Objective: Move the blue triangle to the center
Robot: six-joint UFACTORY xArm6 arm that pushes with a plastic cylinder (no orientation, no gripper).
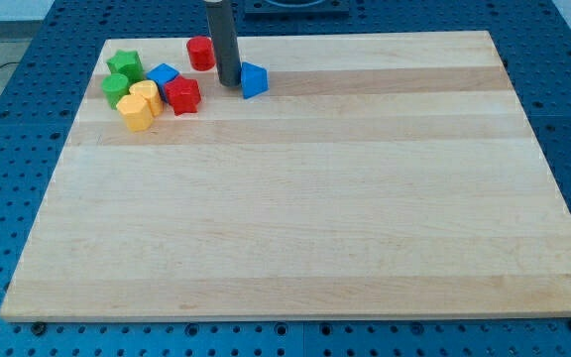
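The blue triangle (254, 79) lies near the top of the wooden board (305, 228), left of the middle. My tip (229, 82) rests on the board just to the triangle's left, touching or almost touching it. The dark rod rises from there out of the view's top. The board's center is well below and to the right of the triangle.
A red cylinder (201, 53) stands left of the rod. A cluster sits at the top left: a blue block (163, 75), a red block (182, 95), two yellow blocks (139, 107) and two green blocks (121, 75).
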